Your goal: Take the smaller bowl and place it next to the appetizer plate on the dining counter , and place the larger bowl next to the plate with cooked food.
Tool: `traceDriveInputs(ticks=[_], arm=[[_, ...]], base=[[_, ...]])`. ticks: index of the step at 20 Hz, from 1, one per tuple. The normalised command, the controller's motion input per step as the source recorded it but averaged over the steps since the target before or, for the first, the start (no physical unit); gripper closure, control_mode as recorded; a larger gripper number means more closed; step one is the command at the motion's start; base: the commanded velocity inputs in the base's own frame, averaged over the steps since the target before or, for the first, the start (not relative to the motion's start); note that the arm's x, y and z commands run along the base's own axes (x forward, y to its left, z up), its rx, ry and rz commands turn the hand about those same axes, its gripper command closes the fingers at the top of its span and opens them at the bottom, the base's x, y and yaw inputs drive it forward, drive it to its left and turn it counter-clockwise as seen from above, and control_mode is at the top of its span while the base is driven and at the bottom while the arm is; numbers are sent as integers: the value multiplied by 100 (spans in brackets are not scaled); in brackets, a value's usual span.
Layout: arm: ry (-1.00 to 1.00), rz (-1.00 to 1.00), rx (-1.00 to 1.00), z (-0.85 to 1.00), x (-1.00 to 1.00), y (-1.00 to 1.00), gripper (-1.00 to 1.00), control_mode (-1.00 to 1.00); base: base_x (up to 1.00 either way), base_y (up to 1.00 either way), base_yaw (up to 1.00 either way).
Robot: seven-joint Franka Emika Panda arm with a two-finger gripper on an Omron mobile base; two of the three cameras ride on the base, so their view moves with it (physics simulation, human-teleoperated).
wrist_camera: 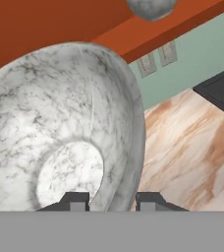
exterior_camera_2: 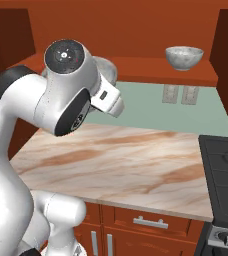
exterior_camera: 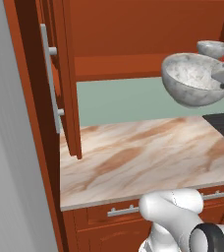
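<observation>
Marbled larger bowl (wrist_camera: 60, 128) hides jaws' grip.

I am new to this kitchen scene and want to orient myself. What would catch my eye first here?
First, the big marbled bowl held up in the air above the beige veined counter, its rim pinched in the hand. Next, a smaller matching bowl sitting on the red-brown cabinet shelf behind it. To the right, a black stove adjoins the counter.
</observation>
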Motion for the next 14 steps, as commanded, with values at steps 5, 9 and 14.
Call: traceDriveInputs(ticks=[5,9,14], arm=[[-11,16,0,-5,-51,-9,100,-100],[-1,6,-1,-3,-12,0,100,100],[0,0,0,0,0,0,100,100]], base=[[0,0,0],[-32,0,26],[-69,-8,45]])
